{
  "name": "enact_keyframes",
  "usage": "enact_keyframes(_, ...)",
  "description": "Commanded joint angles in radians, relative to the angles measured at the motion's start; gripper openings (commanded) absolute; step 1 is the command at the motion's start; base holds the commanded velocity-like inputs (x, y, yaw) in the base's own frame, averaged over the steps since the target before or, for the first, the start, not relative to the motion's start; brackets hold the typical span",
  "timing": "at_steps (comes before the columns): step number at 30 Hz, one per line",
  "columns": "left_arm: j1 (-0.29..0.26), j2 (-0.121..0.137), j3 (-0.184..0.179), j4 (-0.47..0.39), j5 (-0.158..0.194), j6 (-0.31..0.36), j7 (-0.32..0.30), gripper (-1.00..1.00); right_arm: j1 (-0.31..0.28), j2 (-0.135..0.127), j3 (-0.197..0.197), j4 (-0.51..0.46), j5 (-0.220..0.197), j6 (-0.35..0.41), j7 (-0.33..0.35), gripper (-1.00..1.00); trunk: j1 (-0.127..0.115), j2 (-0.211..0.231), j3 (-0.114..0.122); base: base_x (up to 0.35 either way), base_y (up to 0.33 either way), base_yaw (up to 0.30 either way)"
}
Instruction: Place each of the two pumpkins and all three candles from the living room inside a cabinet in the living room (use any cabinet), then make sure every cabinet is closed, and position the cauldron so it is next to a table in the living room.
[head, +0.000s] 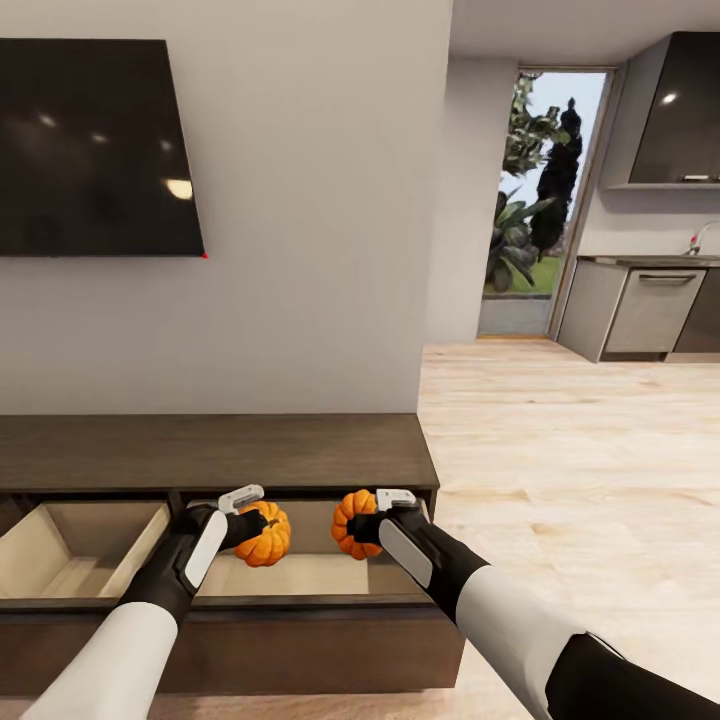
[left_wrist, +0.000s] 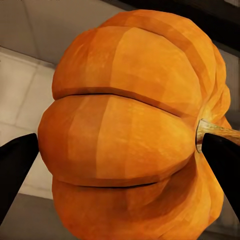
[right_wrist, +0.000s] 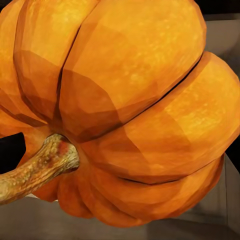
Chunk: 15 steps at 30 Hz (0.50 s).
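Note:
The long dark brown cabinet (head: 215, 452) stands under the wall TV with two drawers pulled out, pale beige inside. My left gripper (head: 252, 522) is shut on an orange pumpkin (head: 266, 536) above the right-hand open drawer (head: 300, 575). My right gripper (head: 366, 522) is shut on a second pumpkin (head: 352, 524) over the same drawer. In the left wrist view the ribbed pumpkin (left_wrist: 130, 135) sits between the dark fingers (left_wrist: 15, 170). The right wrist view has the other pumpkin (right_wrist: 125, 100) with its brown stem. Candles, cauldron and table are out of view.
The left-hand drawer (head: 75, 555) stands open with nothing in it. A black TV (head: 95, 148) hangs on the grey wall above the cabinet. Wood floor (head: 570, 460) runs right toward a kitchen counter (head: 645, 310) and a glass door (head: 535, 200).

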Motion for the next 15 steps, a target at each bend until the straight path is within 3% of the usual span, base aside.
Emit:
enact_keyframes(1, 0.0, 0.0, 0.0, -0.002, 0.008, 0.005, 0.009, -1.0, -0.001, -0.001, 0.006, -0.002, -0.008, 0.001, -0.01, -1.0, 0.0, 0.0, -0.001, 0.0, 0.0, 0.0)
enact_keyframes(15, 0.0, -0.002, 0.001, -0.002, 0.008, 0.005, 0.008, -1.0, -0.001, -0.001, 0.006, -0.003, -0.008, 0.001, -0.01, -1.0, 0.0, 0.0, -0.001, 0.072, 0.0, 0.0)
